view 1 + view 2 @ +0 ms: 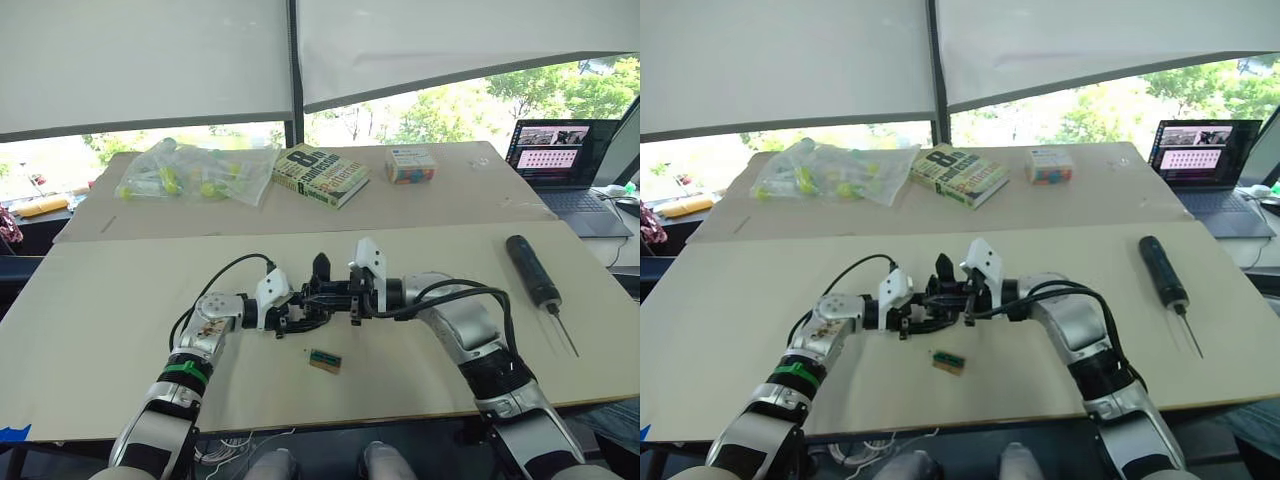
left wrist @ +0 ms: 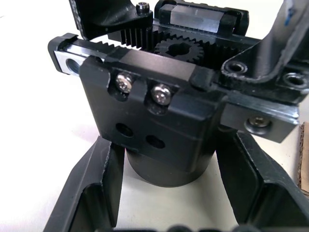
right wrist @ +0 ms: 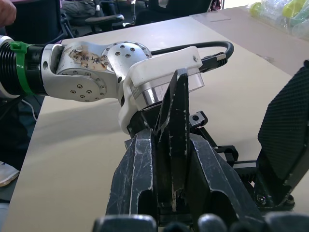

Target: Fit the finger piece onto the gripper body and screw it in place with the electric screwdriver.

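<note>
Left eye view puts the two grippers meeting at the middle of the near board [image 1: 110, 330]. On the left, the left gripper [image 1: 293, 312] points right, and the left wrist view shows its fingers [image 2: 91, 188] closed against the round base of the gripper body [image 2: 159, 125], one on each side, with the toothed rails and a small gear on top of that body. Just right of it, the right gripper [image 1: 330, 293] points left with its fingers pressed on the finger piece [image 3: 175, 125], which stands upright between them over the body. A small green-and-brown block [image 1: 324, 361] lies on the board just in front of the pair. Well to the right, the screwdriver [image 1: 533, 274] lies untouched on the board, bit toward the near edge. A book [image 1: 320, 175] and a laptop [image 1: 555, 160] sit farther back.
</note>
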Controlling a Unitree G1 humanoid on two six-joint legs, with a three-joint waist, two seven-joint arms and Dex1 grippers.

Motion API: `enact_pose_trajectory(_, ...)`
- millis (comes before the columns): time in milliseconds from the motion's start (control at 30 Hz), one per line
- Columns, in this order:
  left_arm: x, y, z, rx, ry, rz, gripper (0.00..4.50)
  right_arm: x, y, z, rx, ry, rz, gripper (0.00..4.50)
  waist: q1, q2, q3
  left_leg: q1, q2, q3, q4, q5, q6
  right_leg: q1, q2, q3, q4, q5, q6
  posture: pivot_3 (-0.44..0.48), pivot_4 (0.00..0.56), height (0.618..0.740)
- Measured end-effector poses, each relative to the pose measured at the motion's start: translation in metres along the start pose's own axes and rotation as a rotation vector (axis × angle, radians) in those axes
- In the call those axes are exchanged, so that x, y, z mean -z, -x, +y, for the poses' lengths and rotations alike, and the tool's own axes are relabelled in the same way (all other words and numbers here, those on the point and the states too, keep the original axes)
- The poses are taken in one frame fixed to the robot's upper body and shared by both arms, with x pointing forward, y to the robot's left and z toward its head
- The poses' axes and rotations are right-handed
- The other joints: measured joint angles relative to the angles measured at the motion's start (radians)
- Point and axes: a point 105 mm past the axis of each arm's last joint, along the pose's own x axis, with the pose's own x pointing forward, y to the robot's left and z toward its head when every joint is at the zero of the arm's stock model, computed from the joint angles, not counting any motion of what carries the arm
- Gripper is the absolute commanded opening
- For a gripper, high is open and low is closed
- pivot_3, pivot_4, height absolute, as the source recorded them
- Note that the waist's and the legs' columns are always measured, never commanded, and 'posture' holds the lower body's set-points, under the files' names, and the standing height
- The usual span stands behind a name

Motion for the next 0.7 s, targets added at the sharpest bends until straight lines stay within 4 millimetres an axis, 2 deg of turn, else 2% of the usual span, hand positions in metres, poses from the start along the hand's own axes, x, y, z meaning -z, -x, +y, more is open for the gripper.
enact_pose_trajectory(467,0.0,0.0,0.0,0.002,-0.001,-0.003,2.28,0.0,0.002,0.002,-0.01,0.02,-0.02,0.4,0.001,0.0,0.0,-0.001,0.0,0.0,0.0,-0.001,0.0,0.0,0.0,0.0,0.0,-0.001,0.001,0.0,0.15,0.74)
enact_pose_trajectory(533,-0.001,-0.001,-0.001,0.004,-0.002,-0.006,2.28,-0.002,0.003,0.002,-0.011,0.029,-0.035,1.45,0.003,0.0,0.0,-0.001,0.0,0.0,0.0,-0.001,0.0,-0.001,0.0,0.0,-0.001,-0.001,0.001,0.0,0.15,0.74)
enact_pose_trajectory(600,-0.002,-0.001,-0.001,0.006,-0.005,-0.009,2.28,0.008,0.004,0.007,-0.024,0.003,-0.039,2.14,0.004,-0.001,0.002,-0.004,0.0,0.0,0.0,-0.001,0.0,-0.003,0.0,-0.001,-0.001,-0.001,0.001,0.0,0.15,0.74)
enact_pose_trajectory(700,-0.003,0.001,0.0,0.007,-0.007,-0.012,2.28,0.005,0.001,0.012,-0.047,0.038,-0.082,3.2,0.003,0.0,0.003,-0.007,-0.001,0.0,0.0,-0.001,0.0,-0.007,0.0,0.001,0.0,0.001,-0.001,0.0,0.15,0.74)
